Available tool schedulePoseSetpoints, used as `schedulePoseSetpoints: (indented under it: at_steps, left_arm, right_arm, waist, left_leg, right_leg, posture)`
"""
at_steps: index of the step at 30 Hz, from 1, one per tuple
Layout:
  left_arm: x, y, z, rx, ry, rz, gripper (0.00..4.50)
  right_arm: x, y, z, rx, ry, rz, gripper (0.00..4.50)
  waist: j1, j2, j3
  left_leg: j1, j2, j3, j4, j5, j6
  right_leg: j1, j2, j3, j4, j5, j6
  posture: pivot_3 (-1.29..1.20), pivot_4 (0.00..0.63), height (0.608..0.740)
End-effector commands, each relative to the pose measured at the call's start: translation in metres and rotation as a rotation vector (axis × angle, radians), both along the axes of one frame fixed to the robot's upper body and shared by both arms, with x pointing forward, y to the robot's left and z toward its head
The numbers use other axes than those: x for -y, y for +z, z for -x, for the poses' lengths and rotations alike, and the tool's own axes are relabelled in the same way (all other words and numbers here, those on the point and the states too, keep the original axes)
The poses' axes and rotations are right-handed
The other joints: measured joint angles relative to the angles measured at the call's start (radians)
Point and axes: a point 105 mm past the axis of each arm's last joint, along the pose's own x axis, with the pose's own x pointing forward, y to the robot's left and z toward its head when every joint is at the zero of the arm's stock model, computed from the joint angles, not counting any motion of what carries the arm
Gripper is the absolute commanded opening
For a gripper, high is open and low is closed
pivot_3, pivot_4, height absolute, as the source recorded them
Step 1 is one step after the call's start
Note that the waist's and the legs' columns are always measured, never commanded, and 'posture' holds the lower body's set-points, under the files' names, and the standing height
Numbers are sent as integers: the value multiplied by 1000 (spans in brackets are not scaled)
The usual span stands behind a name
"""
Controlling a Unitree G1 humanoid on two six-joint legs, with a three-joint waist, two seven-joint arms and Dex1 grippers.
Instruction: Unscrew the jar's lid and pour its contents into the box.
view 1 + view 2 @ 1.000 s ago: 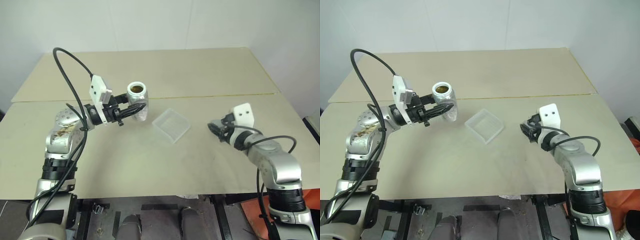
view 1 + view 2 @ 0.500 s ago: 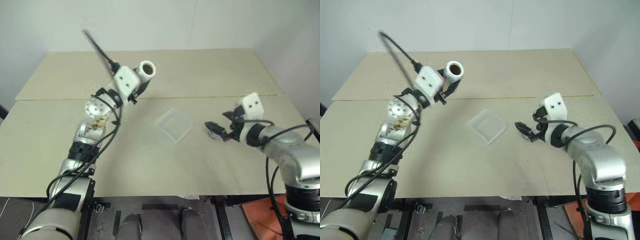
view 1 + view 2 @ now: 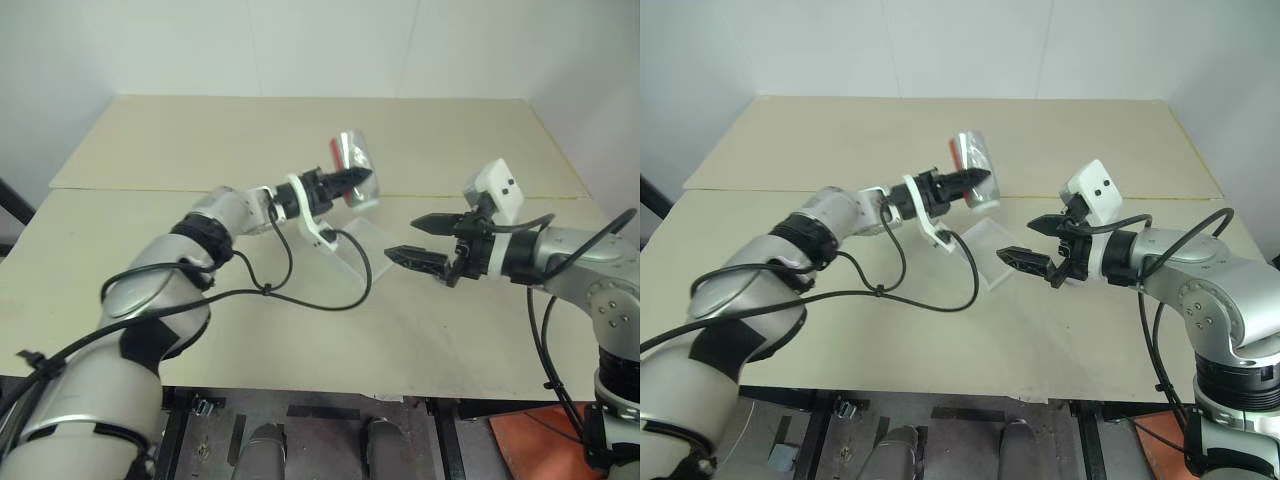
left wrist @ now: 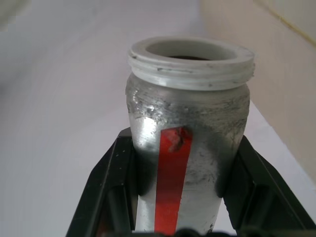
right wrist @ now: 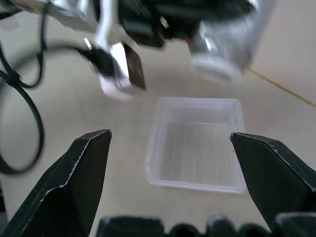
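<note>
Jar (image 3: 352,153), silvery with a red stripe, is lying tipped in your clamped left tool (image 3: 352,182), above the clear square box (image 5: 198,144); the right tool (image 3: 412,238) is gaping empty beside it.

The small cylindrical silvery jar with a red-striped label (image 3: 352,160) hangs tipped over in the air above the beige table (image 3: 200,140), held between the fingers of the left gripper (image 3: 356,182). Just below and before it, the shallow square clear plastic box (image 3: 352,252) lies on the table. The right gripper (image 3: 420,238) hovers right of the box, apart from it
</note>
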Motion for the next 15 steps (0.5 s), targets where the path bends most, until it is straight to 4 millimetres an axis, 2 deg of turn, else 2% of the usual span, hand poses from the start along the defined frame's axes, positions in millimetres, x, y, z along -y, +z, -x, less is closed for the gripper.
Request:
schedulePoseSetpoints:
  at_steps: [1, 11, 15]
  left_arm:
    - [4, 7, 1, 91, -43, -49, 1884]
    - [6, 8, -2, 83, -27, -57, 1884]
    - [0, 15, -6, -22, 19, 57, 1884]
  right_arm:
    - [-5, 13, 5, 57, 13, -2, 4474]
    - [-6, 18, 14, 97, 8, -33, 4474]
    - [-6, 16, 15, 96, 8, -30, 4474]
  waist:
    - [-4, 0, 0]
    - [0, -1, 0]
    - [0, -1, 0]
  left_leg:
    - [0, 0, 0, 0, 0, 0]
    - [0, 0, 0, 0, 1, -2]
    - [-1, 0, 0, 0, 2, -3]
  right_leg:
    - [0, 0, 0, 0, 0, 0]
    - [-1, 0, 0, 1, 0, 0]
    - [-1, 0, 0, 1, 0, 0]
  posture:
    - [0, 150, 740]
    - [0, 150, 740]
    - [0, 150, 740]
